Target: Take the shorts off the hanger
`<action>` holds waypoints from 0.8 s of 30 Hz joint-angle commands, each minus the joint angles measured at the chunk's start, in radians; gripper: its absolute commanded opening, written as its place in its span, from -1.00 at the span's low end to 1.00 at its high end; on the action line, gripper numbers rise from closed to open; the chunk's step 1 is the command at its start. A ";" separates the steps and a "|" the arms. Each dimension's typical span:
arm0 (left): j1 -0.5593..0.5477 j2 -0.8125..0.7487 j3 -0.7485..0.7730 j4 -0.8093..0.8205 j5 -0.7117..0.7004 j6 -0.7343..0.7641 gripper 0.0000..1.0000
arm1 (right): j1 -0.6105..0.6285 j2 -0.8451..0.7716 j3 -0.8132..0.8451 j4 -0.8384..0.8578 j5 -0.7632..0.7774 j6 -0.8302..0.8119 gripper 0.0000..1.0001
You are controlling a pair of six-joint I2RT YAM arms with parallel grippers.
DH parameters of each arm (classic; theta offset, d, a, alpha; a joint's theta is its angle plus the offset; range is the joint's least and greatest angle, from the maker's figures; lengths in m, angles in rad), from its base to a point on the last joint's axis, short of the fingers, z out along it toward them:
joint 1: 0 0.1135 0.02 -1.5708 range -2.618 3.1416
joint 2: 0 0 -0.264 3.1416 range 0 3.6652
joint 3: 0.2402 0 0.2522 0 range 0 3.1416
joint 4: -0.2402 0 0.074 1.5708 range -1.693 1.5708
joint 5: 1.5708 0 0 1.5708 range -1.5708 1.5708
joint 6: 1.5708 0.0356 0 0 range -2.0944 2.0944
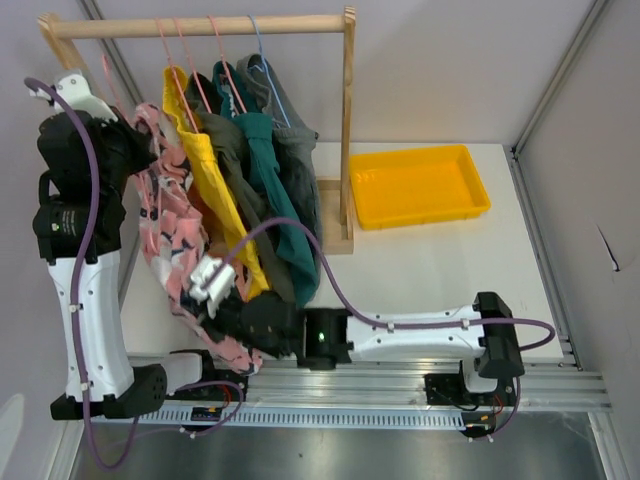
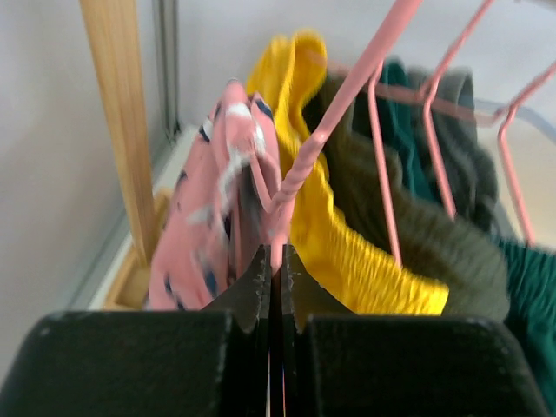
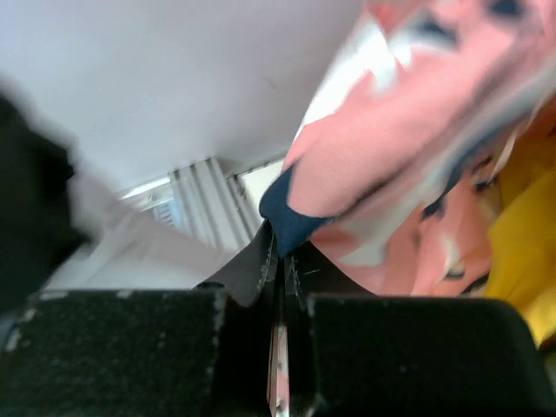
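Holding the hanger: left gripper (image 2: pixel 275 252), its black fingers (image 2: pixel 248 291) pressed together with no gap, nipping the twisted neck of a thin pink wire hanger (image 2: pixel 343 100).
Holding the cloth: right gripper (image 3: pixel 280 248), its black fingers (image 3: pixel 248 278) also closed tight, pinching the navy corner of the hem of the soft pink shorts with navy-and-white pattern (image 3: pixel 408 130).
Pink shorts, place: they hang below the left gripper near the left edge of the white worktop (image 1: pixel 440 270). The cloth is drawn down toward the near edge, where the right gripper has it. They touch the yellow pair beside them.
Rack: a pale wooden clothes rack with a round top rail (image 1: pixel 200 26) stands at the far side of the worktop, left of the middle.
On the rail, left to right: plain yellow shorts (image 1: pixel 200 160), olive green shorts (image 1: pixel 235 175), teal shorts (image 1: pixel 285 230), grey shorts (image 1: pixel 292 130), packed together and touching.
Their hangers: the first three are on pink wire like the held one, and the grey pair is on a pale blue wire hanger (image 1: pixel 256 35).
Tray: a shallow yellow plastic tray (image 1: pixel 415 150) lies toward the far right corner of the worktop, just beside the rack's right foot.
Blur: the patterned cloth is smeared in both wrist views, so its print is clear only from above.
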 commanded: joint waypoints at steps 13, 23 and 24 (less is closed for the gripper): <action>-0.018 -0.220 -0.177 -0.095 0.059 -0.056 -1.00 | -0.330 0.076 0.189 -0.101 -0.294 0.041 -1.00; -0.017 -0.125 0.025 -0.063 -0.019 -0.045 -1.00 | 0.030 -0.542 -0.405 -0.147 0.140 -0.018 -1.00; -0.018 -0.123 0.019 -0.048 -0.024 -0.042 -1.00 | 0.056 -0.614 -0.395 -0.225 0.175 -0.021 -1.00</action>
